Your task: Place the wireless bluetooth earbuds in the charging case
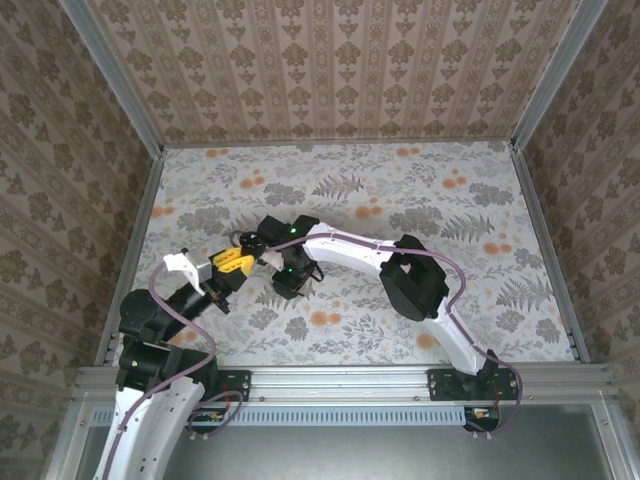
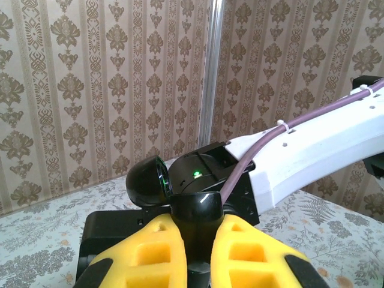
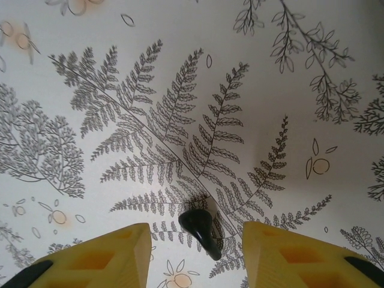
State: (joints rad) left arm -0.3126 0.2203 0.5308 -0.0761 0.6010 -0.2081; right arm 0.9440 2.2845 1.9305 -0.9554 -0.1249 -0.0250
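Note:
My left gripper (image 2: 197, 228) is shut on the charging case (image 2: 197, 210), which here looks glossy black, and holds it upright above the table. Its domed lid (image 2: 147, 180) stands open, tipped to the left. From above, this gripper (image 1: 243, 254) is left of centre. One black earbud (image 3: 201, 231) lies on the fern-patterned table. My right gripper (image 3: 195, 227) is open just above it, with a yellow finger (image 3: 120, 252) on each side and neither touching it. From above, the right gripper (image 1: 290, 280) points down close beside the left one.
The right arm's white forearm (image 2: 312, 150) and purple cable (image 2: 240, 171) pass just behind the held case. Wallpapered walls with an aluminium corner post (image 2: 210, 66) enclose the table (image 1: 400, 200). Bare cloth stretches to the right and far side.

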